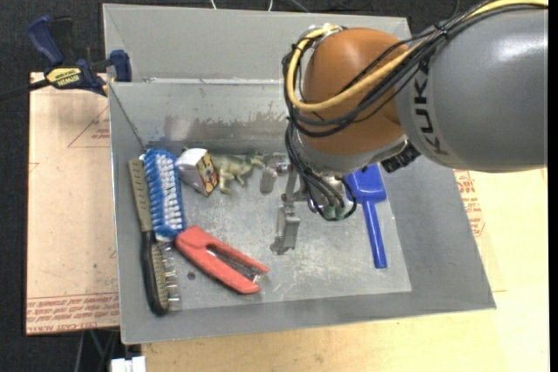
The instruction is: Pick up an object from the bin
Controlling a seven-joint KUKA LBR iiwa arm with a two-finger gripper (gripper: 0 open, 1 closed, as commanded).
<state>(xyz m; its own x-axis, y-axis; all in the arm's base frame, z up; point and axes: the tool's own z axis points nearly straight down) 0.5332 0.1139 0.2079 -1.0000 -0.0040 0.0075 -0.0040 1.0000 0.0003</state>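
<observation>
My gripper (275,215) hangs under the orange dome over the middle of the bin floor. Its fingers stand open, and only bare metal lies between them. A green toy dinosaur (232,171) lies just left of the upper finger, near the back wall. A small white and orange box (199,171) sits beside the dinosaur. Below and left of the lower finger lies a red-handled tool (218,260). Right of the gripper is a blue plastic scoop (373,220), its top partly hidden under the arm.
Along the left wall stands a blue-bristled scrub brush (163,192), with a dark wire brush (158,276) below it. The arm and its dome cover the bin's back right part.
</observation>
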